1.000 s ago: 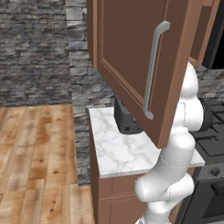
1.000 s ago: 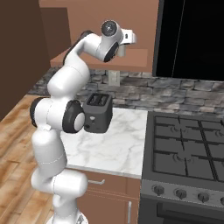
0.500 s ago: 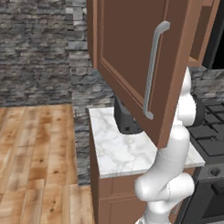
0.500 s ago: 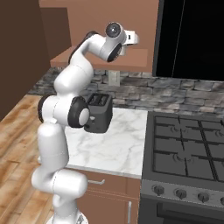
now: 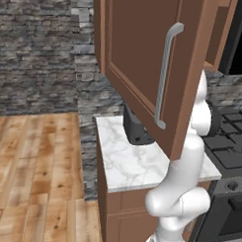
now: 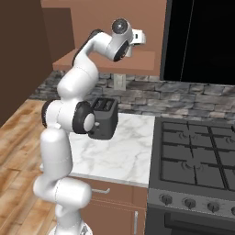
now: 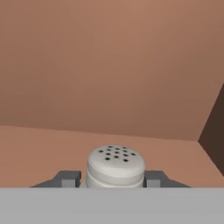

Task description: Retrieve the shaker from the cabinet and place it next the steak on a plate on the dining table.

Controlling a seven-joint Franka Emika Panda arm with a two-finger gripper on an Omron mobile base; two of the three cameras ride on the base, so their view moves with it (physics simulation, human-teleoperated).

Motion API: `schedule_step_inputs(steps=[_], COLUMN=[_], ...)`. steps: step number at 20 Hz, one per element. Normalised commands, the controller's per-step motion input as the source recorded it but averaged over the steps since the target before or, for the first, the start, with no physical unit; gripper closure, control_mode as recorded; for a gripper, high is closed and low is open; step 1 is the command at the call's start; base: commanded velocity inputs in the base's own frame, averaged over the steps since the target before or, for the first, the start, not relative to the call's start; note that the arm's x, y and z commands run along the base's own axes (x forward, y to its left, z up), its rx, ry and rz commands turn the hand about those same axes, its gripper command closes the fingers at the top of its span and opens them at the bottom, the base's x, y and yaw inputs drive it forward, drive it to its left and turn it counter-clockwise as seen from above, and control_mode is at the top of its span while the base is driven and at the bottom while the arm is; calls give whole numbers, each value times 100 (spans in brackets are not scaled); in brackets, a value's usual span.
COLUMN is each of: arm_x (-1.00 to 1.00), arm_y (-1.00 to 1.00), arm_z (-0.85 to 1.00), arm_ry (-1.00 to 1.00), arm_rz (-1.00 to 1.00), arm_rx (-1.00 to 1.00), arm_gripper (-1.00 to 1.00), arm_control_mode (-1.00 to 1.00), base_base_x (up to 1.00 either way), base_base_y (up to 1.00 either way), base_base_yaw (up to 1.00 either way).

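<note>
The shaker [image 7: 116,165], grey with a pale perforated top, stands on the brown shelf inside the wall cabinet [image 7: 109,65]. My gripper [image 7: 113,179] is open, its dark fingertips [image 7: 69,178] flanking the shaker with a small gap. From the right base view the white hand [image 6: 139,38] reaches into the cabinet above its floor [image 6: 103,60]. The cabinet door [image 5: 139,69] hangs open with its curved silver handle [image 5: 165,75] and covers most of the arm. The steak, the plate and the dining table are out of view.
A dark toaster [image 6: 104,118] stands on the small marble counter [image 5: 141,165] beneath the cabinet. A black stove [image 6: 197,156] adjoins the counter on the right. A stone wall [image 5: 41,56] runs behind, with wood floor [image 5: 37,159] to the left.
The arm has stretched upward and the hand has pushed a little further right into the cabinet.
</note>
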Motion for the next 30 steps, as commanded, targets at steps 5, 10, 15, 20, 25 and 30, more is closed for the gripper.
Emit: schedule_step_inputs(steps=[5,10,15,20,25,30], arm_x=[-100,-100,-100,-100,-100,-98], arm_y=[27,0,0,0,1,10], arm_z=[-20,-43,-21,4,-1,-21], arm_ry=[-15,-21,-24,-8,0,0], arm_rz=[4,7,9,12,14,9], arm_rx=[-1,1,0,0,0,1], arm_gripper=[100,100,100,100,100,100], arm_control_mode=[-100,-100,-100,-100,-100,-100], base_base_x=[0,0,0,0,0,0], base_base_y=[0,0,0,0,0,0], base_base_yaw=[0,0,0,0,0,0])
